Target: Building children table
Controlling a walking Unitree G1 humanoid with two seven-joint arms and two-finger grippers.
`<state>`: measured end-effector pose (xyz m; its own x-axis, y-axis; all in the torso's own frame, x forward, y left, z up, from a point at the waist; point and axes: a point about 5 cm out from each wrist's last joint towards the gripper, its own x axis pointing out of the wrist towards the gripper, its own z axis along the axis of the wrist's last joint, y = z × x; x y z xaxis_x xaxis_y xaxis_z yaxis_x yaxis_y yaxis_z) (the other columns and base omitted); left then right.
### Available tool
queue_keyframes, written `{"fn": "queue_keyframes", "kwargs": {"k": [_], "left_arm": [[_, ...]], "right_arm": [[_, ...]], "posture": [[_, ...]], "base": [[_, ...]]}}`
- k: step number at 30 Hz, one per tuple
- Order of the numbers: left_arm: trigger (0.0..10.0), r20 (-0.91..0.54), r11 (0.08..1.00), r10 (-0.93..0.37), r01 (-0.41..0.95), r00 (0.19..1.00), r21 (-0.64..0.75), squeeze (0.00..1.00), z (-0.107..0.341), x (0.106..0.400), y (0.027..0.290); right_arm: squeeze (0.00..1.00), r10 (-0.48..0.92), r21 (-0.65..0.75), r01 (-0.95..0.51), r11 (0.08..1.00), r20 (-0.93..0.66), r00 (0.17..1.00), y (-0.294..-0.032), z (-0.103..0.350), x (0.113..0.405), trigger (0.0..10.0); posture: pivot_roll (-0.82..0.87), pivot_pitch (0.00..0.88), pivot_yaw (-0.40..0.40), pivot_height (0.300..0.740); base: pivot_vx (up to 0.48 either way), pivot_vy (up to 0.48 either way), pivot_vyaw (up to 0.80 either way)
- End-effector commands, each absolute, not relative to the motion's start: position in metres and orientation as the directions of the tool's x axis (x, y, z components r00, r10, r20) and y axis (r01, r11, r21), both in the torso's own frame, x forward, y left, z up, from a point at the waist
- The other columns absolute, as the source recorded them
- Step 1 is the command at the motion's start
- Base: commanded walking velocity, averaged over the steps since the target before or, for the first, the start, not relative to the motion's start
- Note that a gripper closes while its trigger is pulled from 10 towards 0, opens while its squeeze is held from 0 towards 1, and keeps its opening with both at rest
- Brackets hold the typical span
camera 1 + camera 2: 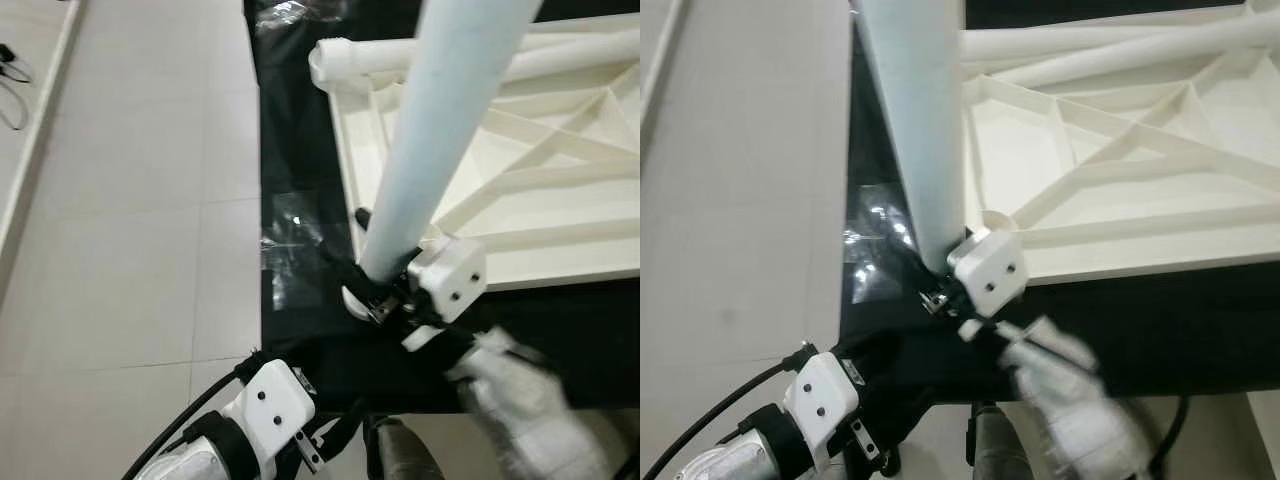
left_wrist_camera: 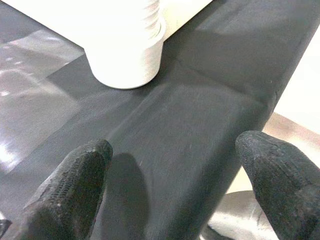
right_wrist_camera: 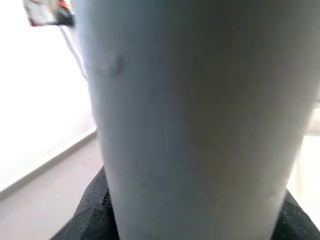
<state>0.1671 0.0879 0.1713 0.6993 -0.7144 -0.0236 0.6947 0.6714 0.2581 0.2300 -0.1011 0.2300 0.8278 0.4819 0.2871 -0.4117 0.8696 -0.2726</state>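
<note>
A white plastic tabletop (image 1: 540, 190) lies upside down on a black mat (image 1: 300, 160), its ribbed underside facing up. A pale blue table leg (image 1: 440, 110) stands tilted at the tabletop's near left corner, and my right gripper (image 1: 385, 300) is shut on its lower end. In the right wrist view the leg (image 3: 200, 125) sits between the black fingers (image 3: 87, 220). Another white leg (image 1: 480, 55) lies across the tabletop's far side. My left gripper (image 2: 175, 190) is open low over the mat's near edge, close to a white round socket (image 2: 127, 60).
Pale floor tiles (image 1: 130, 220) spread to the left of the mat. A crinkled clear plastic sheet (image 1: 290, 245) lies on the mat beside the tabletop's corner. Black cables (image 1: 12, 85) lie at the far left by a white ledge.
</note>
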Motion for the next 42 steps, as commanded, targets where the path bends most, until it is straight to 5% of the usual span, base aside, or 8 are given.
{"fn": "queue_keyframes", "kwargs": {"k": [1, 14, 23, 29, 32, 39, 42], "left_arm": [[10.0, -0.062, 0.658, -0.721, 0.71, 0.69, 0.25, 0.0, 0.164, 0.165, 0.09], [10.0, 0.034, 0.691, -0.685, 0.635, 0.727, 0.346, 0.0, 0.181, 0.208, 0.103], [10.0, 0.231, 0.715, -0.685, 0.579, 0.691, 0.392, 0.0, 0.246, 0.248, 0.117], [10.0, 0.351, 0.604, -0.788, 0.744, 0.505, 0.287, 0.0, 0.302, 0.254, 0.116], [10.0, 0.372, 0.449, -0.866, 0.846, 0.334, 0.287, 0.0, 0.329, 0.256, 0.11], [10.0, 0.354, 0.37, -0.9, 0.877, 0.256, 0.306, 0.0, 0.354, 0.273, 0.098], [10.0, 0.324, 0.407, -0.898, 0.842, 0.298, 0.355, 0.0, 0.366, 0.291, 0.091]], "right_arm": [[0.0, 0.358, -0.263, -0.327, 0.908, 0.078, 0.931, -0.114, 0.188, 0.241, 10.0], [0.0, 0.169, -0.241, -0.122, 0.963, 0.181, 0.969, -0.096, 0.192, 0.267, 10.0], [0.0, 0.1, -0.218, -0.051, 0.975, 0.218, 0.971, -0.084, 0.194, 0.291, 10.0], [0.0, 0.087, -0.231, -0.032, 0.972, 0.234, 0.968, -0.081, 0.195, 0.302, 10.0], [0.0, 0.095, -0.237, -0.034, 0.971, 0.25, 0.964, -0.076, 0.198, 0.31, 10.0], [0.0, 0.132, -0.236, -0.066, 0.969, 0.272, 0.953, -0.065, 0.202, 0.312, 10.0], [0.0, 0.155, -0.233, -0.089, 0.968, 0.282, 0.947, -0.06, 0.204, 0.31, 10.0]], "posture": [[0.01, 0.386, 0.09, 0.74], [0.03, 0.259, 0.111, 0.74], [0.04, 0.203, 0.132, 0.74], [0.04, 0.178, 0.144, 0.74], [0.04, 0.164, 0.147, 0.74], [0.04, 0.161, 0.15, 0.74], [0.03, 0.164, 0.157, 0.74]], "base": [[0.0, 0.0, 0.0], [0.0, 0.0, 0.0], [0.0, 0.0, 0.0], [0.0, 0.0, 0.0], [0.0, 0.0, 0.0], [0.0, 0.0, 0.0], [0.0, 0.0, 0.0]]}}
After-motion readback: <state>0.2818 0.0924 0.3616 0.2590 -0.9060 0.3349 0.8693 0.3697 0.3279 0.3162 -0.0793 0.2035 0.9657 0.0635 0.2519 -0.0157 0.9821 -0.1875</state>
